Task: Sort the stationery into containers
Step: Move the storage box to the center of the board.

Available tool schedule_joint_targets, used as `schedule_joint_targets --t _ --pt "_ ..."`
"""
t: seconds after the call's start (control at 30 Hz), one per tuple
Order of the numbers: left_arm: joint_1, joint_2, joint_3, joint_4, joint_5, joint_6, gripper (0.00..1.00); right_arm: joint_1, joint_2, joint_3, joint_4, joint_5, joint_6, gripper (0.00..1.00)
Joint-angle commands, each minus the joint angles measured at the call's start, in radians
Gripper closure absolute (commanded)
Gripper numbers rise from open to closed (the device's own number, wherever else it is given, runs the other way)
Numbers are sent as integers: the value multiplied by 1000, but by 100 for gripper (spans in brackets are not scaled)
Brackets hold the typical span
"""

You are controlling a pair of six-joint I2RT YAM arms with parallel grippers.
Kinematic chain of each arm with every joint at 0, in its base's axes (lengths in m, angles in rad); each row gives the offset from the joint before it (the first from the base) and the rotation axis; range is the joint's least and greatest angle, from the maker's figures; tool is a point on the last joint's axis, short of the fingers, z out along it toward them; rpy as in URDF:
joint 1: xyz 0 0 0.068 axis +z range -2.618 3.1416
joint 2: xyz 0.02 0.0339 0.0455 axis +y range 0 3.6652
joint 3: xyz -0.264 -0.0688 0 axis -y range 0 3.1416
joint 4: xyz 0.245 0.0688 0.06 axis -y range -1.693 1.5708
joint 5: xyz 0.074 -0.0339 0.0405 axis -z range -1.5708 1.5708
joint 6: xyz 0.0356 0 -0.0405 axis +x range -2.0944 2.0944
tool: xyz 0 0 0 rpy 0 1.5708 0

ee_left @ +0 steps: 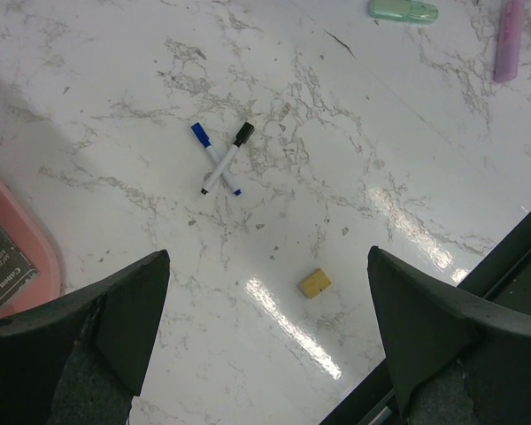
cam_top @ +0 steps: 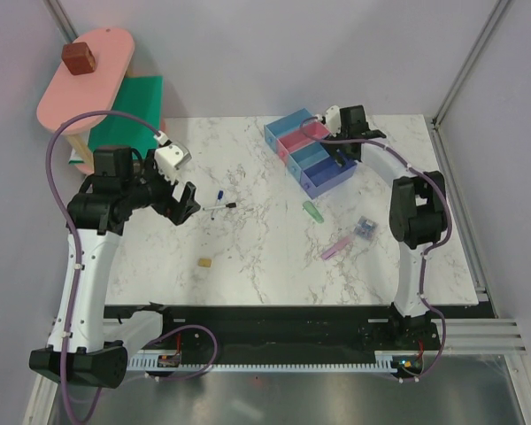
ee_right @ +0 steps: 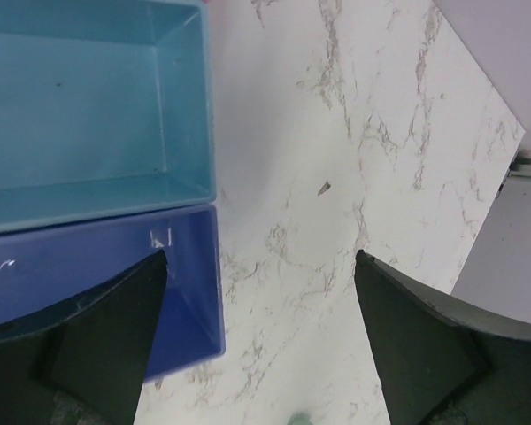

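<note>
Two thin white markers [cam_top: 221, 202] lie crossed on the marble table; the left wrist view shows them [ee_left: 221, 159] with one blue and one black cap. A tan block [cam_top: 205, 262] [ee_left: 315, 283] lies nearer the front edge. A mint-green piece [cam_top: 312, 212], a pink-lilac bar [cam_top: 336, 247] and a purple-blue bundle [cam_top: 365, 228] lie on the right. The row of four bins [cam_top: 311, 152] stands at the back right; the light blue bin [ee_right: 181, 106] and the purple-blue bin [ee_right: 208, 266] look empty. My left gripper [cam_top: 184, 200] [ee_left: 270, 336] is open above the table, left of the markers. My right gripper [cam_top: 343, 158] [ee_right: 261, 345] is open and empty beside the purple-blue bin.
A pink-and-green tiered shelf [cam_top: 97, 80] with a brown cube [cam_top: 78, 57] on top stands at the back left; its pink edge [ee_left: 18, 257] shows by my left fingers. The table's dark front edge [ee_left: 513, 257] and metal frame posts border the work area.
</note>
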Motion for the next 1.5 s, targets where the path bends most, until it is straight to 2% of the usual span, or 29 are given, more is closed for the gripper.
schedule_joint_targets --t 0.0,0.17,0.47,0.6,0.83,1.03,1.47 --pt "-4 2 -6 28 32 10 0 14 -111 121 -146 -129 1 6" --pt "-7 8 -8 42 43 -2 0 37 -65 251 -175 -192 105 6" --pt "-10 2 -16 48 17 3 0 144 235 508 -113 -132 177 5" --pt "-12 1 -19 50 -7 10 0 169 314 601 -90 -117 174 5" --pt "-14 8 -5 45 -30 18 0 181 334 552 -42 -164 150 5" --pt "-15 24 -3 45 -29 6 0 242 284 394 -10 -198 16 5" --pt "-20 -4 -8 42 -33 3 0 340 184 226 -76 -365 -157 7"
